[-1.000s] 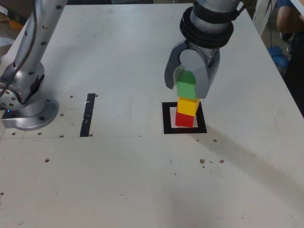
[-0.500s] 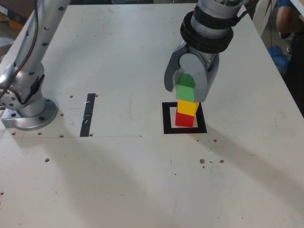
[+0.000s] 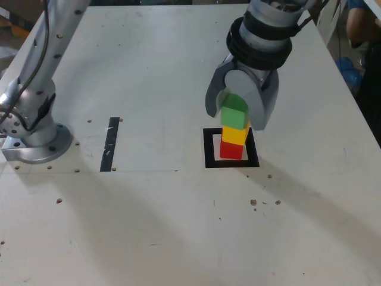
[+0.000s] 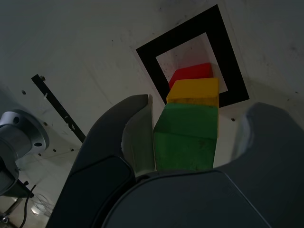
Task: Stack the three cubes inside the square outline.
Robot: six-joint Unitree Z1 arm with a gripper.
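Around the green cube (image 3: 234, 112), the pincer (image 3: 242, 107) has opened

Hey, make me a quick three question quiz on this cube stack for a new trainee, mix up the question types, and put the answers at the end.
1. True or false: the red cube is at the bottom of the stack.
2. Fill in the blank: the cube between the red one and the green cube is ____.
3. Multiple choice: how does the gripper stand?
A) shut on the red cube
B) open around the green cube
C) off beside the black strip

Key: 1 true; 2 yellow; 3 B
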